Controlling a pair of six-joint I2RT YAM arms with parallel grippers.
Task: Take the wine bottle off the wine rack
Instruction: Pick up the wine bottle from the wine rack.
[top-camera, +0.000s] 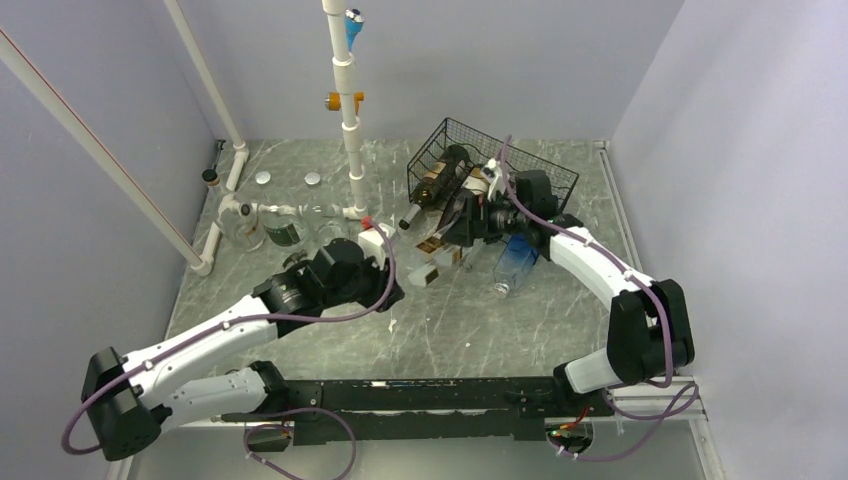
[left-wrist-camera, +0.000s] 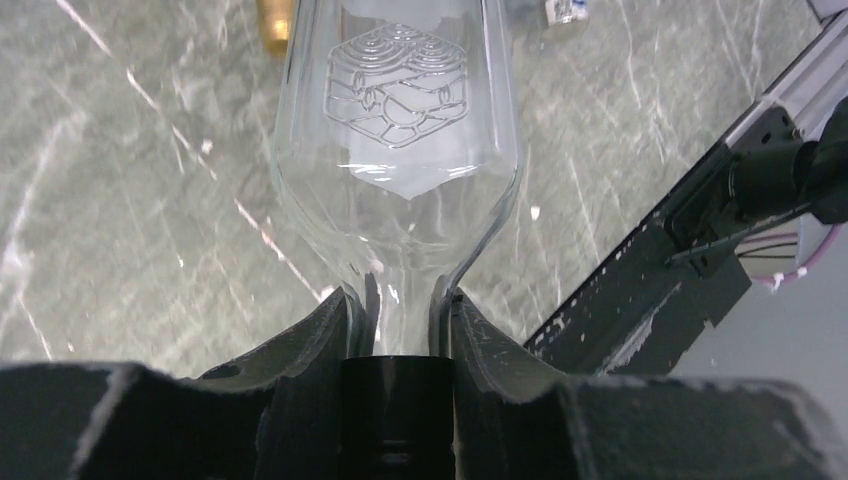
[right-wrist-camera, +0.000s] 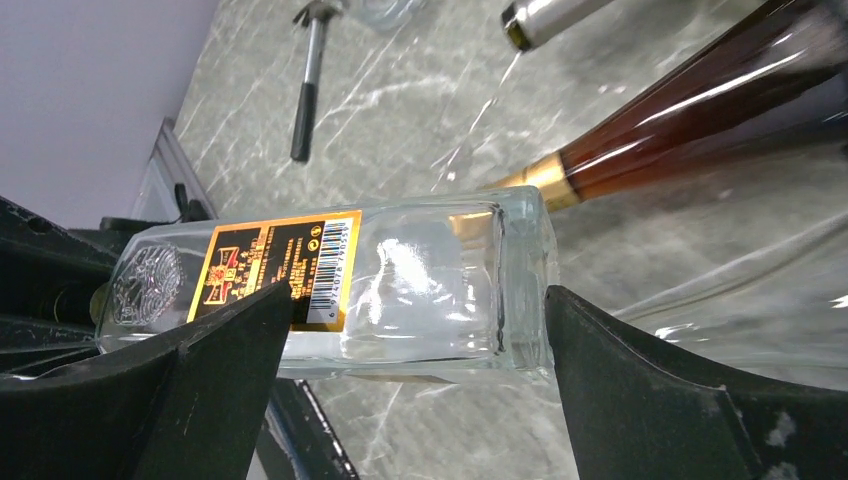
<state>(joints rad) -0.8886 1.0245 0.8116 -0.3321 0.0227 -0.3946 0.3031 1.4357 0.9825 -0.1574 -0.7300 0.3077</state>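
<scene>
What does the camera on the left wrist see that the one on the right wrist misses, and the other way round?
Only the left wrist: a clear bottle's neck up close, pinched in the shut left gripper. Only the right wrist: that bottle's black-and-gold label, sideways inside the open right gripper, and a brown bottle behind it. Both: the clear bottle with its embossed emblem, and the grey marbled tabletop.
</scene>
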